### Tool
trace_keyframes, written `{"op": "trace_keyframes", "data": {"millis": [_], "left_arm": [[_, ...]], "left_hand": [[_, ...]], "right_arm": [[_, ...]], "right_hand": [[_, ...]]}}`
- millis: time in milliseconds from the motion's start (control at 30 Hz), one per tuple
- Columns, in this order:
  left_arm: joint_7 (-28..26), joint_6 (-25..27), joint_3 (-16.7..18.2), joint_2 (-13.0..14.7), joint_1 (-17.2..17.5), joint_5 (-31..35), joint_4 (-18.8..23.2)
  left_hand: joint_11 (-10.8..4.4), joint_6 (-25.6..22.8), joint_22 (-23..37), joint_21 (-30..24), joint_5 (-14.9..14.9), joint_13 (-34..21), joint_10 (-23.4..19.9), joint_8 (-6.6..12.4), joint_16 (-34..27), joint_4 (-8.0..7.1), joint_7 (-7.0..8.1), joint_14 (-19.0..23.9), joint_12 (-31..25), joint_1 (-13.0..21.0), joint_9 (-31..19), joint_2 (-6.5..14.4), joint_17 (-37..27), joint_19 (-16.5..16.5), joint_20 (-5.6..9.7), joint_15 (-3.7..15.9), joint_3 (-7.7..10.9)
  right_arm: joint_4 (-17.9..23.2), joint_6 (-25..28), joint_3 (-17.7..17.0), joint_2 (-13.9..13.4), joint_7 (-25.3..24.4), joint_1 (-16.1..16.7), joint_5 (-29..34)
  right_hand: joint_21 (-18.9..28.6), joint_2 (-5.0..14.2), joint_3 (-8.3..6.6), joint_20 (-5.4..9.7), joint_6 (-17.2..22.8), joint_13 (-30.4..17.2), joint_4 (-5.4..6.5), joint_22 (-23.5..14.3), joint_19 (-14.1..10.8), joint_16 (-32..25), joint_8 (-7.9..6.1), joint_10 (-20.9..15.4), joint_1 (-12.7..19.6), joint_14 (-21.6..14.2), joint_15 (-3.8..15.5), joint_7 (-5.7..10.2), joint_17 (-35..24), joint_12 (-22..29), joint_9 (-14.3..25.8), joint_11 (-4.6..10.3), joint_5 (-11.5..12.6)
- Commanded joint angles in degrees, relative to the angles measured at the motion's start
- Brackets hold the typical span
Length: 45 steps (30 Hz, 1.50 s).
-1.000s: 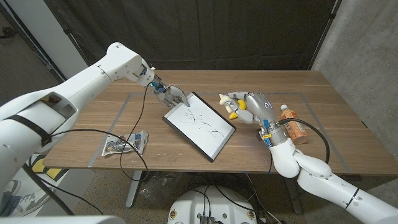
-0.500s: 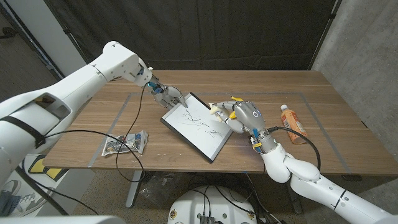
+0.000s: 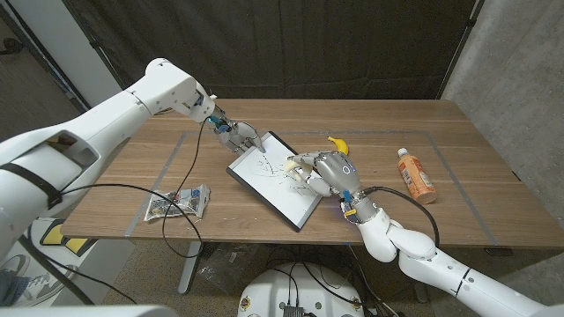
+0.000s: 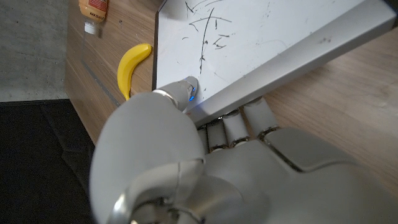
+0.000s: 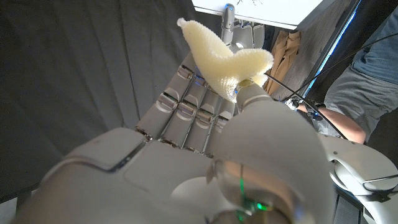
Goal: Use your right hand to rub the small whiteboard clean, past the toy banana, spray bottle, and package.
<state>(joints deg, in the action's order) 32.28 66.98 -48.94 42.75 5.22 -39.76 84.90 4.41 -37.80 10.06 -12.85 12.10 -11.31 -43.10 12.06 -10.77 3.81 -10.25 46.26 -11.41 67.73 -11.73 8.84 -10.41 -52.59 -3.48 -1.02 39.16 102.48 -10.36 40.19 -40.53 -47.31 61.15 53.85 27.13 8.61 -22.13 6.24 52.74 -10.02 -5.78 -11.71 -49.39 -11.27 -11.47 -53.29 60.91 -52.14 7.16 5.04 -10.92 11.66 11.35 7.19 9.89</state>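
The small whiteboard (image 3: 264, 173) lies tilted at mid-table with black scribbles on it. My left hand (image 3: 236, 134) grips its far corner, thumb on the white face and fingers under the frame (image 4: 292, 46). My right hand (image 3: 322, 170) is over the board's right part, pinching a cream cloth (image 5: 224, 53) between thumb and fingers. The cloth is held clear of the board. The toy banana (image 3: 337, 143) lies just behind the right hand. The orange spray bottle (image 3: 414, 174) lies on its side further right. The package (image 3: 179, 203) sits front left.
A black cable (image 3: 132, 187) runs across the table's left part near the package. The left wrist view has the banana (image 4: 132, 62) and the bottle (image 4: 93, 7) beyond the board. A person (image 5: 367, 81) sits in the right wrist view's background.
My right hand has moved left from beside the banana and bottle over the whiteboard's right part, uncovering the banana. The left hand and the board have stayed put.
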Motion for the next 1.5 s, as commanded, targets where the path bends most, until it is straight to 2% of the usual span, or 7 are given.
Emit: {"op": "trace_keyframes", "data": {"millis": [33,167,300,667,900,1267,1500], "left_arm": [[0.9,-0.9,-0.3,-0.1,-0.1,0.5,-0.1],[0.4,-1.1,0.6,0.1,0.7,0.0,0.2],[0.4,-0.9,0.5,0.4,0.7,0.1,0.7],[0.7,-1.4,0.6,1.1,0.8,0.3,1.1],[1.2,-1.3,0.3,1.3,0.4,0.8,0.9],[1.7,-1.8,0.6,1.6,0.9,0.7,0.9],[1.9,-2.1,0.4,1.1,0.7,1.0,0.5]], "left_hand": [[-0.25,-0.7,0.1,0.3,0.1,-0.1,-0.5,-0.15,0.0,-0.06,-0.57,0.1,0.0,-0.1,0.0,0.3,0.0,-0.2,0.05,0.19,0.50],[-0.46,-0.9,0.1,0.3,0.1,-0.1,-0.7,-0.14,0.0,-0.05,-0.33,0.4,-0.1,-0.2,0.0,0.2,0.0,-0.3,0.10,0.43,0.57],[-0.49,-0.8,0.1,0.3,0.0,-0.1,-0.8,-0.18,0.0,-0.06,-0.36,0.4,-0.1,-0.3,0.0,0.2,0.0,-0.2,0.14,0.47,0.61],[-0.66,-1.0,0.1,0.3,0.0,-0.1,-0.9,-0.18,0.0,-0.03,-0.39,0.5,-0.1,-0.6,0.0,0.1,0.1,-0.3,0.19,0.62,0.77],[-0.51,-1.1,0.1,0.3,0.0,-0.1,-0.8,-0.21,0.0,0.00,-0.32,0.5,0.0,-0.7,0.0,0.1,0.1,-0.2,0.19,0.66,0.90],[-0.57,-1.1,0.1,0.4,0.0,-0.1,-0.9,-0.28,0.1,0.08,-0.33,0.5,0.0,-0.9,0.0,0.2,0.1,-0.1,0.14,0.61,1.14],[-0.58,-1.1,0.1,0.3,0.0,-0.1,-0.9,-0.33,0.1,0.14,-0.27,0.5,0.0,-1.0,0.0,0.2,0.1,-0.2,0.12,0.51,1.30]], "right_arm": [[-1.5,3.5,3.4,1.4,3.6,-2.2,1.3],[-1.5,6.3,4.8,2.5,4.9,-2.4,2.7],[-3.8,6.6,6.4,3.8,4.7,-4.3,3.3],[-7.2,12.4,7.9,6.4,6.3,-5.9,1.5],[-10.2,14.7,8.8,7.4,4.6,-6.5,0.0],[-12.8,12.1,10.4,6.5,0.1,-7.2,-2.3],[-14.4,7.2,11.7,5.7,-2.2,-8.5,-3.0]], "right_hand": [[0.3,-0.06,-0.28,6.09,2.2,-0.2,-0.16,-0.1,-0.2,-0.1,-0.50,-0.4,-0.5,-0.2,5.26,1.68,-0.1,0.1,0.1,-0.15,0.5],[0.2,-0.14,-0.28,6.08,2.2,-0.2,-0.25,-0.1,0.3,0.1,-0.39,-0.3,-0.6,0.2,5.20,1.68,0.0,0.0,0.1,-0.33,0.5],[0.2,-0.09,-0.29,6.04,2.0,-0.2,-0.22,-0.1,0.5,0.2,-0.29,-0.3,-0.8,0.4,5.24,1.90,0.0,0.0,0.1,-0.31,0.5],[0.3,0.03,-0.35,6.04,1.9,-0.2,-0.24,-0.1,0.6,0.1,-0.18,-0.1,-1.0,0.4,5.31,1.81,0.0,-0.2,0.1,-0.10,0.5],[0.3,0.02,-0.37,6.03,1.8,-0.2,-0.26,-0.1,0.9,0.2,-0.10,0.0,-1.1,0.6,5.25,1.79,-0.1,-0.2,0.2,-0.42,0.5],[0.6,0.07,-0.50,6.01,2.0,-0.2,-0.39,0.0,0.7,0.0,-0.12,-0.4,-1.3,0.2,5.29,1.71,-0.1,-0.1,0.2,-0.08,0.6],[0.6,0.03,-0.55,6.03,2.0,-0.2,-0.49,0.0,0.7,0.1,-0.11,-0.3,-1.3,0.3,5.29,1.74,-0.1,-0.2,0.2,-0.24,0.6]]}}
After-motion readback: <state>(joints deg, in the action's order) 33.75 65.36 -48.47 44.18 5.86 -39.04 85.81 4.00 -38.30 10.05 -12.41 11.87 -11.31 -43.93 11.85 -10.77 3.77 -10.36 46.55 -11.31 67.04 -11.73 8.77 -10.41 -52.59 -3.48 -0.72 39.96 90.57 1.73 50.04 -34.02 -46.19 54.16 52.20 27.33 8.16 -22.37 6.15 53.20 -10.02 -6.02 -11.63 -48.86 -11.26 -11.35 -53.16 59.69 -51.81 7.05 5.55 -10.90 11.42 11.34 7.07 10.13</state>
